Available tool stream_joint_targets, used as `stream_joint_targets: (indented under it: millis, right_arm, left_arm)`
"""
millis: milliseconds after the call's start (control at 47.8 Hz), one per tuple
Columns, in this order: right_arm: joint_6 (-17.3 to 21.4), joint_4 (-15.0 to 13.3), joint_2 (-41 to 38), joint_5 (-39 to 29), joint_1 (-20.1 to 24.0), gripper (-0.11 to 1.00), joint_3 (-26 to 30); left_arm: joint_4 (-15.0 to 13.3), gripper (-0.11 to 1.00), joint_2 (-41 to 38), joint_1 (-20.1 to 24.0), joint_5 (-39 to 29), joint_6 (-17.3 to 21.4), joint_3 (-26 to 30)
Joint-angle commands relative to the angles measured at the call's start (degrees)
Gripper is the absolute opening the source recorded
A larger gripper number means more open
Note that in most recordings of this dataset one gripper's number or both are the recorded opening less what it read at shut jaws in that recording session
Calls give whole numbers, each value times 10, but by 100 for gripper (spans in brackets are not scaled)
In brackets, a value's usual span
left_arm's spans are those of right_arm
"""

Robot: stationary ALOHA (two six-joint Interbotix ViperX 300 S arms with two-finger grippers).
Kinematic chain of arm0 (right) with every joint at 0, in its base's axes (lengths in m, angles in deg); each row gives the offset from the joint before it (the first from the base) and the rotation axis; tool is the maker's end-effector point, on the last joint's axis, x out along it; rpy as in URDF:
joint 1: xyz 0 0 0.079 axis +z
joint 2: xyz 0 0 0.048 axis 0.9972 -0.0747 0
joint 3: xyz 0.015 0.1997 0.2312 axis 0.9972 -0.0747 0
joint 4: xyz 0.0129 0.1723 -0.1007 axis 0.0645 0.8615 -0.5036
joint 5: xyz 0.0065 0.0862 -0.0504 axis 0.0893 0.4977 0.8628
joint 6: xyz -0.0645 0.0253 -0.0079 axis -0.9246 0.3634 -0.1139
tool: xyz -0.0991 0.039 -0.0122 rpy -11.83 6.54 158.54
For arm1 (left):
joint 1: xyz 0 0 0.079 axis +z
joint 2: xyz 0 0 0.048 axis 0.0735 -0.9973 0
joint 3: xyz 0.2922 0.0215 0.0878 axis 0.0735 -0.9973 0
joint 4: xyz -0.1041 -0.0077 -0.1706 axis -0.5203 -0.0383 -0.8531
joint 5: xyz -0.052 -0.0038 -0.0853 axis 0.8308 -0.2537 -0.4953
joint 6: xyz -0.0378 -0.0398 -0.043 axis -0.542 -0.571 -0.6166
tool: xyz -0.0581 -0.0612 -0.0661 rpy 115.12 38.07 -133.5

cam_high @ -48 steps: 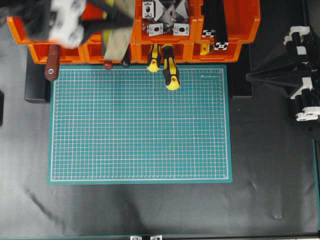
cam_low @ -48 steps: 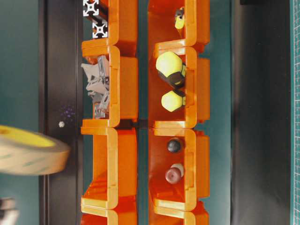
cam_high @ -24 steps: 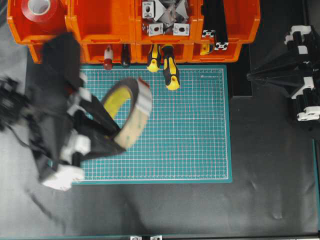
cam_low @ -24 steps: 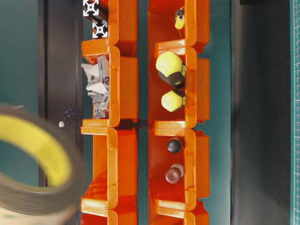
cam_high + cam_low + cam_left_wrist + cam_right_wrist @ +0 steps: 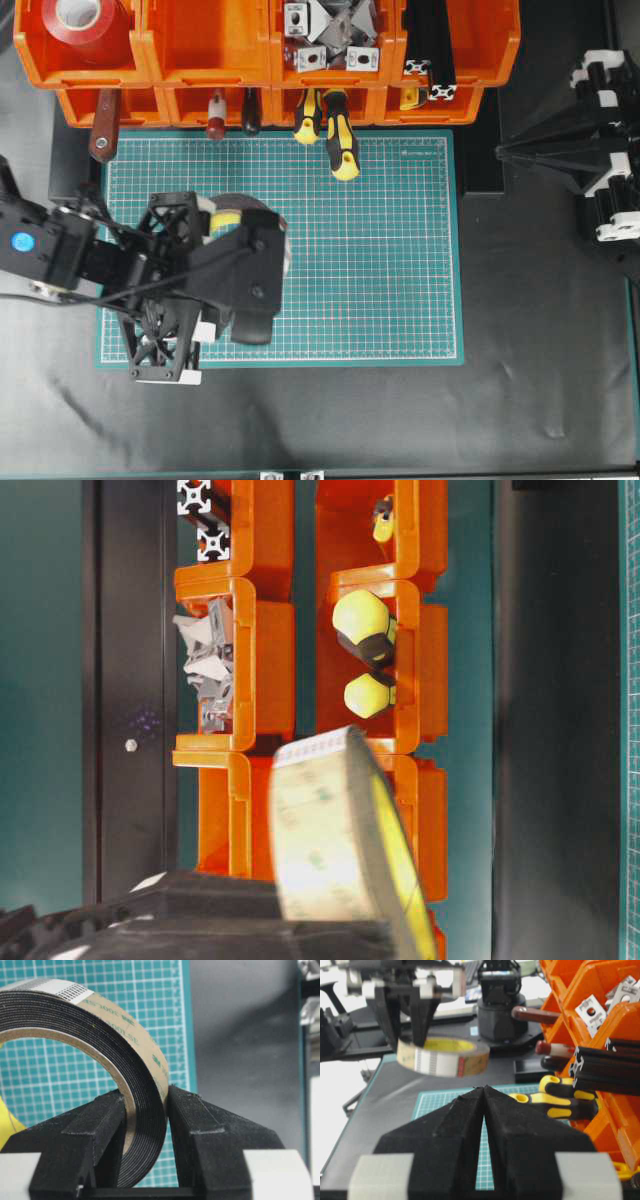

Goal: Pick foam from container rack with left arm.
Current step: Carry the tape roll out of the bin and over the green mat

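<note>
Foam [image 5: 145, 1110] roll is pinched through its wall by the left gripper [image 5: 215, 300], one finger inside the ring and one outside, hanging over the lower left of the green mat [image 5: 380, 260]. Right gripper [image 5: 484, 1105] sits clenched at the right edge. Further up, the container rack [image 5: 200, 45] runs along the top.

Workshop or lab bench: green grid cutting mat [image 5: 370, 270] on black tabletop [image 5: 540, 380], orange bins [image 5: 300, 75] holding screwdrivers [image 5: 340, 140], metal brackets [image 5: 330, 35], aluminium profiles [image 5: 430, 60], red tape [image 5: 85, 20]; robot arms [image 5: 60, 250] mounted alongside.
</note>
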Motion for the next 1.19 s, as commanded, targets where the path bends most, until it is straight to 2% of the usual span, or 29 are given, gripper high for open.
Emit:
stream_joint_targets:
  millis: [0,209,1089,1131,1173]
  right_arm:
    - [1,2,-2,2,1,0,20]
    - [1,2,-2,2,1,0,20]
    - [1,2,-2,2,1,0,20]
    - [1,2,-2,3,1,0,20]
    - [1,2,-2,3,1,0,20]
  left_arm:
    - [3,26,6,-2,4,22,11]
    - [3,26,5,-1,16,61,9]
    - [3,25,7,17,17,66,0]
    - [4,27,7,18,16,67,-3]
    - [4,35,8,20,16,68,-8]
